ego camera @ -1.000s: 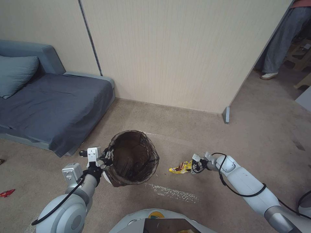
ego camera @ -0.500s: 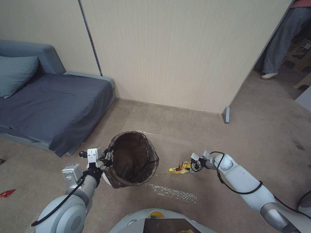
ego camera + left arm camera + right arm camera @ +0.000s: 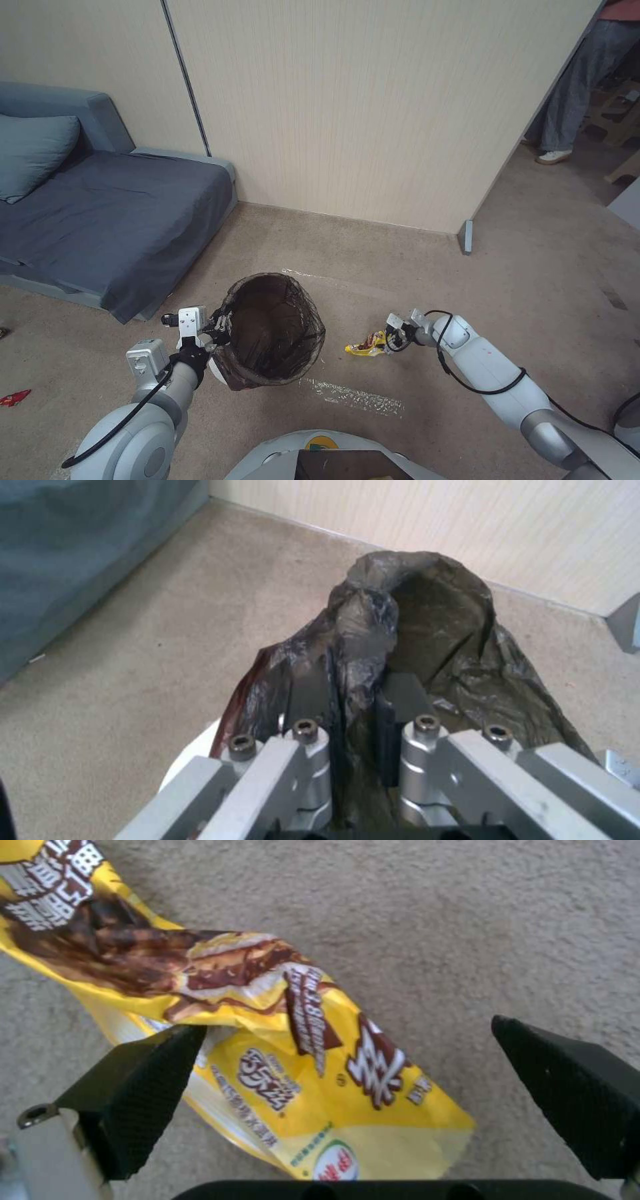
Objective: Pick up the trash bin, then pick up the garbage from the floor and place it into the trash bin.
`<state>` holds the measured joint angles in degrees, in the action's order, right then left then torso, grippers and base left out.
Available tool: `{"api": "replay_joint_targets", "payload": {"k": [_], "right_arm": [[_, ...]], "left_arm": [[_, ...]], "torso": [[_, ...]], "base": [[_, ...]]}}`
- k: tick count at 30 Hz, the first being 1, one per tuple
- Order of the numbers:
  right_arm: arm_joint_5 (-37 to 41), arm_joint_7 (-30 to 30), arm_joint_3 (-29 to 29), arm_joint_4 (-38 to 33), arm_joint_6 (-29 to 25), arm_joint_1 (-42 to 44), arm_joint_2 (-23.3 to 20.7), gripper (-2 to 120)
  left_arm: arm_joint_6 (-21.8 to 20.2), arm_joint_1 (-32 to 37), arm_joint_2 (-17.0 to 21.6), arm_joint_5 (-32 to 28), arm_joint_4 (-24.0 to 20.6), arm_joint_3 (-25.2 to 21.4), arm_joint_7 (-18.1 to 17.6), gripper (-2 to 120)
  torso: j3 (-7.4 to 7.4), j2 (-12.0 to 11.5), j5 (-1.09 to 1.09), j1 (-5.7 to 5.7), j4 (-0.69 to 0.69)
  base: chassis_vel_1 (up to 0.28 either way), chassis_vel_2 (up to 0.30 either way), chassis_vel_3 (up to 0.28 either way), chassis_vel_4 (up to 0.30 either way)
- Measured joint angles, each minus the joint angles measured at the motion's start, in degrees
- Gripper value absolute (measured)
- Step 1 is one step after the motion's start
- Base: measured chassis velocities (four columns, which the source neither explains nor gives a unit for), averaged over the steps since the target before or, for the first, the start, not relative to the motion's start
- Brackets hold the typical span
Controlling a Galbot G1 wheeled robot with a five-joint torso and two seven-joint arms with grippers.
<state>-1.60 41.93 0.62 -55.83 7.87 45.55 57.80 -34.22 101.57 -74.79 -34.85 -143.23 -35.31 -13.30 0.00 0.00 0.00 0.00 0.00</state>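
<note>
Tan carpet floor [image 3: 373, 267], grey sofa [image 3: 113, 200] at the robot's left, panel wall [image 3: 347, 113] behind. Trash bin [image 3: 273, 330], dark bag folded over rim, held off the floor in front of the robot, mouth tipped up toward the camera. Left gripper [image 3: 215, 327] pinches the bagged rim on the bin's left side; in the left wrist view the fingers [image 3: 313, 740] are closed on the rim through the bag film. Right gripper [image 3: 388, 339] low at the floor, jaws spread, straddling the near end of the yellow wrapper [image 3: 365, 345], just right of the bin. Pads [image 3: 143, 1085] sit either side of it, not yet closed.

Risks: wrapper is thin and flat on carpet, so pads may close over it or push it away. Bin hangs from its pinched rim only, so it could slip.

Wrapper's long axis runs left-right in the head view, twisted mid-length, far end toward the bin. Red wrapper [image 3: 13, 398] lies far left.
</note>
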Motion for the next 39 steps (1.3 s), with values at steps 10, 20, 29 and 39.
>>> {"api": "replay_joint_targets", "payload": {"k": [10, 20, 29, 39], "right_arm": [[0.10, -0.56, 0.46, -2.09, 0.58, 2.01, -0.42, 100], [0.27, -0.80, 0.93, -3.42, 0.81, 3.54, -0.54, 99], [0.28, -0.36, 1.56, -4.74, 0.81, 4.81, -1.23, 70], [0.38, -0.55, 2.13, -5.26, 0.37, 5.36, -1.49, 29]], "left_arm": [[-0.06, -0.04, -0.14, -0.06, 0.00, 0.13, 0.00, 8], [-0.08, 0.55, -0.55, 0.08, 0.00, 0.23, 0.00, 8], [-0.02, 1.40, -1.35, 1.03, 0.00, 0.47, -0.01, 8], [0.06, 1.95, -1.56, 1.36, 0.00, 0.49, 0.00, 8]], "torso": [[0.00, 0.00, 0.00, 0.00, 0.00], [0.00, 0.00, 0.01, 0.00, 0.00], [0.00, 0.00, 0.00, 0.00, 0.00], [0.00, 0.00, 0.00, 0.00, 0.00]], "base": [[0.000, 0.000, 0.000, 0.000], [0.000, 0.000, 0.000, 0.000], [0.000, 0.000, 0.000, 0.000], [0.000, 0.000, 0.000, 0.000]]}}
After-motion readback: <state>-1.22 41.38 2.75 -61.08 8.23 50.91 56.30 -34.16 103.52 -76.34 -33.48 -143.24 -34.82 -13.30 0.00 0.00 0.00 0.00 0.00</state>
